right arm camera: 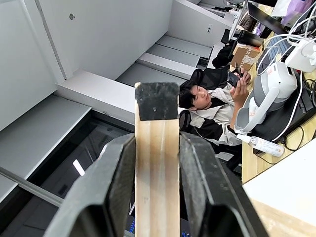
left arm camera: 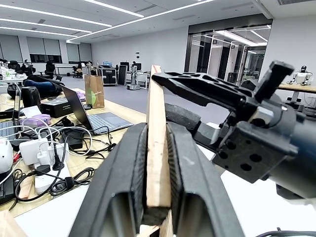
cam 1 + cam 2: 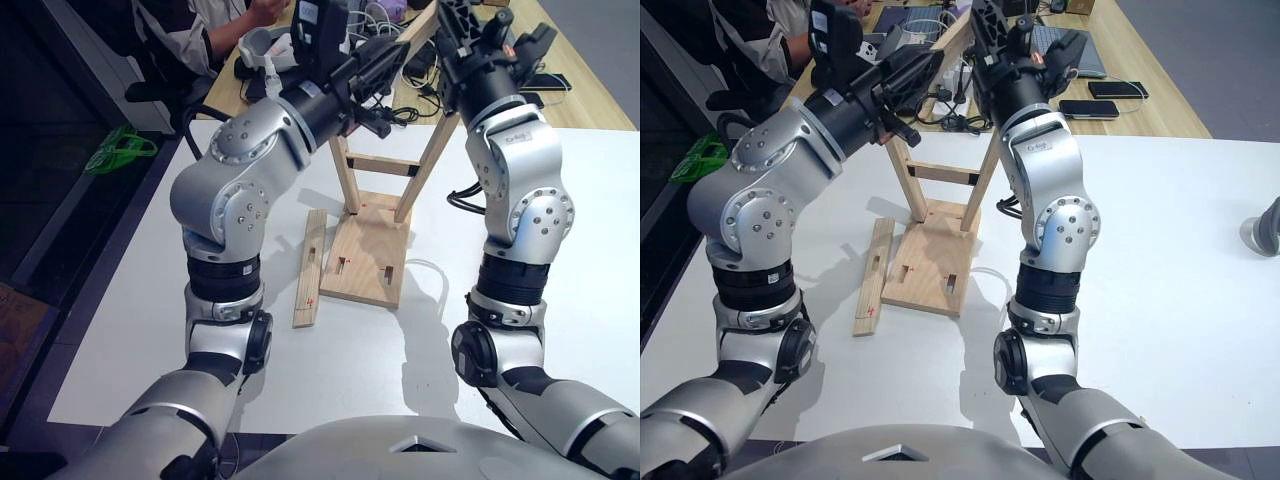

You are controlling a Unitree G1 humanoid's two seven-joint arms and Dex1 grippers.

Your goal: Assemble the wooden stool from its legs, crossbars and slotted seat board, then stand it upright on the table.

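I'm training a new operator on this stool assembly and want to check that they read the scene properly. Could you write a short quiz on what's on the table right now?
1. True or false: the left gripper is shut on a loose crossbar.
2. Multiple choice: the loose slotted piece lies on the table
A) on the robot's left of the seat board
B) on its right
C) on top of it
3. Short answer: what joins the two legs standing on the seat board?

Key: 1 true; 2 A; 3 a crossbar.
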